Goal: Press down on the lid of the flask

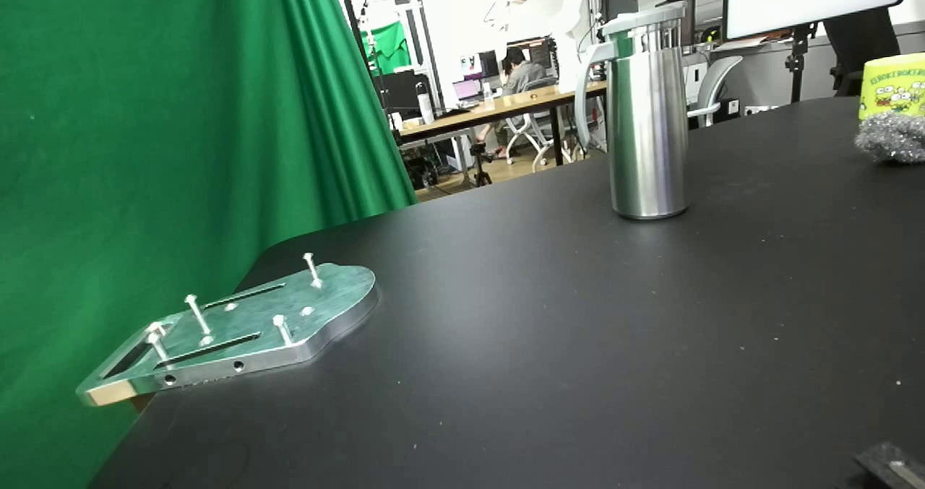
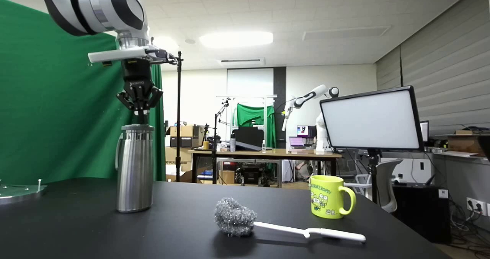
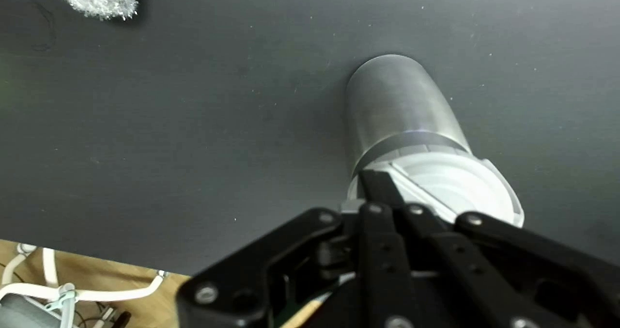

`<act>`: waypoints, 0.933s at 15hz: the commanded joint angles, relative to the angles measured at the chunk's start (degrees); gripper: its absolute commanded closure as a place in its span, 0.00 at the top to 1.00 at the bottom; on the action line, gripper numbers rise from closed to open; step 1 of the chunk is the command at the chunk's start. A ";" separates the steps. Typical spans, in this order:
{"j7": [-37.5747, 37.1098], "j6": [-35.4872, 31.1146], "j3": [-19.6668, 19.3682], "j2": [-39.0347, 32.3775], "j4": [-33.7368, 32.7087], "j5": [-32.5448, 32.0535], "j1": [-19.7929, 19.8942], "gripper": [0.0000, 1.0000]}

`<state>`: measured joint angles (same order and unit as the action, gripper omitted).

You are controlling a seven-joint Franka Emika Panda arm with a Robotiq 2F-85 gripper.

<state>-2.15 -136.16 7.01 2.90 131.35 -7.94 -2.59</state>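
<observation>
The steel flask stands upright on the black table; it also shows in an exterior view and in the wrist view. Its grey round lid sits on top, with a pale ridged upper face in the wrist view; the lid shows too in an exterior view. My gripper points down over the lid with its fingers together and nothing between them. In the wrist view the fingertips cover the left edge of the lid. They are at or just above its surface; contact cannot be told.
A silver scrubber with a white handle lies on the black table. A yellow-green mug stands beyond it. A clear-green plate with metal pegs lies at the table edge by a green curtain.
</observation>
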 commanded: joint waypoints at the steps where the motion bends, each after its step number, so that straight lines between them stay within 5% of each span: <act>1: -1.69 0.64 -0.79 -1.37 -1.29 -0.01 -0.65 0.00; 14: 0.41 2.17 -1.15 4.69 -1.91 3.21 -0.63 0.00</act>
<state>-1.95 -136.10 6.77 4.18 130.13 -5.86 -2.59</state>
